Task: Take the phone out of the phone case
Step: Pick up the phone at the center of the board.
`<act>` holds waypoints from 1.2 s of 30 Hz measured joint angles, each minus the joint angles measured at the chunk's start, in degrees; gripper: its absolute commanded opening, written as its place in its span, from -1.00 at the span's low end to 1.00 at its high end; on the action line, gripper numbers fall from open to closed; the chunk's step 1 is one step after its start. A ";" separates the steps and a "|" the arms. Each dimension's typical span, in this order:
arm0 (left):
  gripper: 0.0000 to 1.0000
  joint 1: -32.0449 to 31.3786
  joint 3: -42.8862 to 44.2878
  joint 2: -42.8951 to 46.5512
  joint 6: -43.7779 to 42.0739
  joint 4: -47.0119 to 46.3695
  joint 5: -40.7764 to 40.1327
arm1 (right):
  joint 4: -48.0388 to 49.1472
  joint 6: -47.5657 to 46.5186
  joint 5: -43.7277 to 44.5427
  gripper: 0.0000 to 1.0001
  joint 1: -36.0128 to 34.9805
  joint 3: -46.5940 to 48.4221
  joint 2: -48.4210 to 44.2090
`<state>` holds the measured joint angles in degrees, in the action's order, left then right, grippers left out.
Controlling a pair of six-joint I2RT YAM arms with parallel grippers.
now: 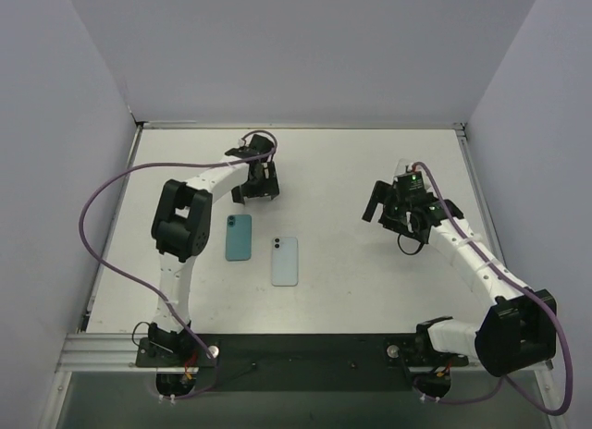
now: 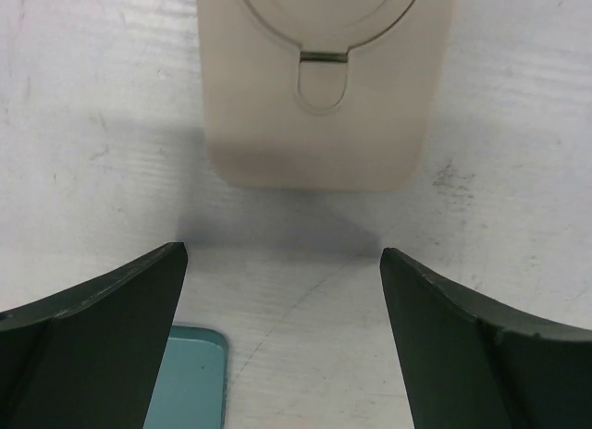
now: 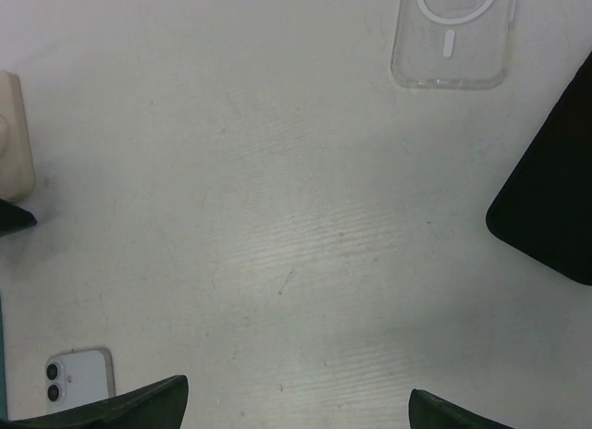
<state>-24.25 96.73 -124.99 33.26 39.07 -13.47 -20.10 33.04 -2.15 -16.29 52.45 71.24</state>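
A beige phone case point(image 2: 319, 87) with a ring mark lies flat on the table just ahead of my left gripper point(image 2: 282, 253), whose jaws stand wide open over bare table. A teal phone point(image 1: 239, 237) lies behind that gripper point(image 1: 259, 185), its corner point(image 2: 190, 378) showing by the left finger. A pale blue phone point(image 1: 285, 261) lies back up beside it, its two lenses point(image 3: 57, 381) showing. My right gripper point(image 3: 298, 388) is open above the table point(image 1: 333, 216), empty. A clear phone case point(image 3: 451, 36) lies ahead of it.
A flat black thing with a rounded corner point(image 3: 550, 207) lies at the right of the right wrist view. The beige case's edge point(image 3: 13, 138) shows at that view's left. Grey walls enclose the table on three sides.
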 measured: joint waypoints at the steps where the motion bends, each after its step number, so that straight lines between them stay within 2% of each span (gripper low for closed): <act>1: 0.95 0.00 1.25 -0.55 -0.11 0.76 0.31 | -0.22 -0.11 -0.04 0.89 -0.11 -0.48 -0.24; 17: 0.95 1.25 21.03 -12.37 -1.57 10.73 0.66 | -1.33 -0.22 -0.26 0.89 -0.68 -3.28 -1.79; 21: 0.79 1.68 26.32 -15.37 -1.95 12.79 0.59 | -1.38 -0.22 -0.31 0.89 -0.68 -3.63 -1.84; 22: 0.62 1.75 27.41 -15.93 -2.08 13.07 0.52 | -1.38 -0.22 -0.35 0.89 -0.68 -3.76 -1.84; 26: 0.16 1.84 29.27 -16.98 -2.51 14.01 0.59 | -1.44 -0.24 -0.48 0.89 -0.68 -4.02 -1.84; 28: 0.06 1.86 29.27 -16.98 -2.45 13.99 0.68 | -1.44 -0.24 -0.55 0.88 -0.68 -4.02 -1.84; 30: 0.06 1.79 27.89 -16.26 -2.49 12.96 0.70 | -1.46 -0.22 -0.68 0.88 -0.68 -4.02 -1.84; 36: 0.04 0.50 17.03 -10.08 -4.02 5.51 1.49 | -1.42 -0.15 -1.46 0.87 -0.68 -4.02 -1.57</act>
<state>-23.75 113.75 -135.06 29.23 44.58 -11.99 -21.52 32.88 -3.62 -16.97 48.42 69.67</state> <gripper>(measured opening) 0.838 0.937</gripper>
